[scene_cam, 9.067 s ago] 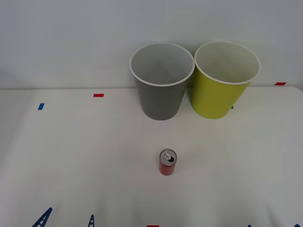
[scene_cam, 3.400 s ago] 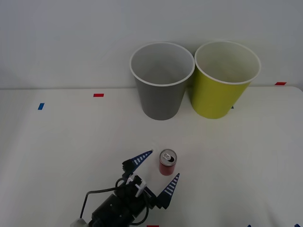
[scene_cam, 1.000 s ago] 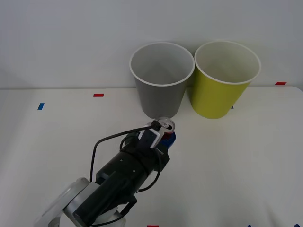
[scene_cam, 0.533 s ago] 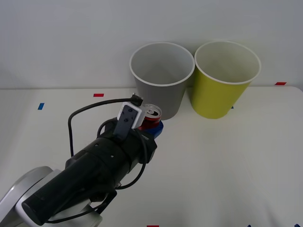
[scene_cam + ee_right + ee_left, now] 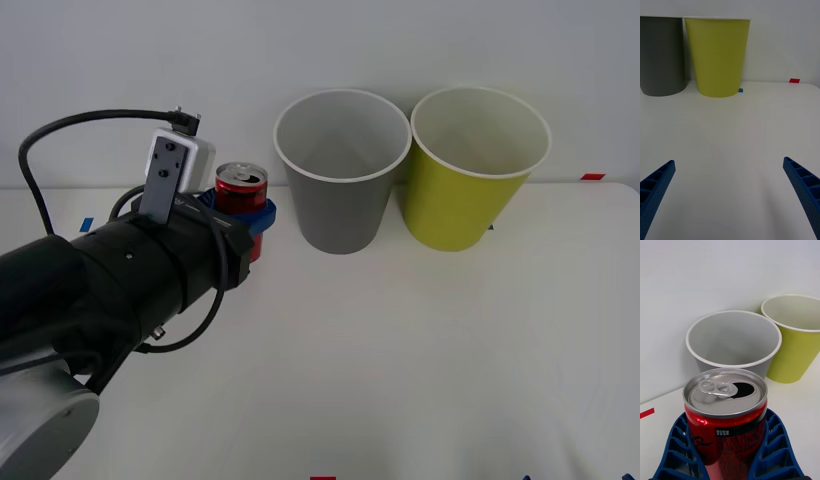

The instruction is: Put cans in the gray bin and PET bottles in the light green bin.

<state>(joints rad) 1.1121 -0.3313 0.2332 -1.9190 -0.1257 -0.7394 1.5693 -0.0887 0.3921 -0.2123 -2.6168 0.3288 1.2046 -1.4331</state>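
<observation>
The left gripper (image 5: pixel 728 450) clasps the red can (image 5: pixel 241 192) upright in the air beside the gray bin (image 5: pixel 342 170) near the worktop's back edge; best carried over the rim before release; the right gripper (image 5: pixel 730 195) waits, spread wide.

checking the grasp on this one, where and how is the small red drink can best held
By its round side wall, below the silver top, coming in level from the side. The small red drink can stands upright with straight walls, and the left gripper holds it just so, its blue ribbed fingers cupping opposite sides. The right gripper waits open over the table.
</observation>
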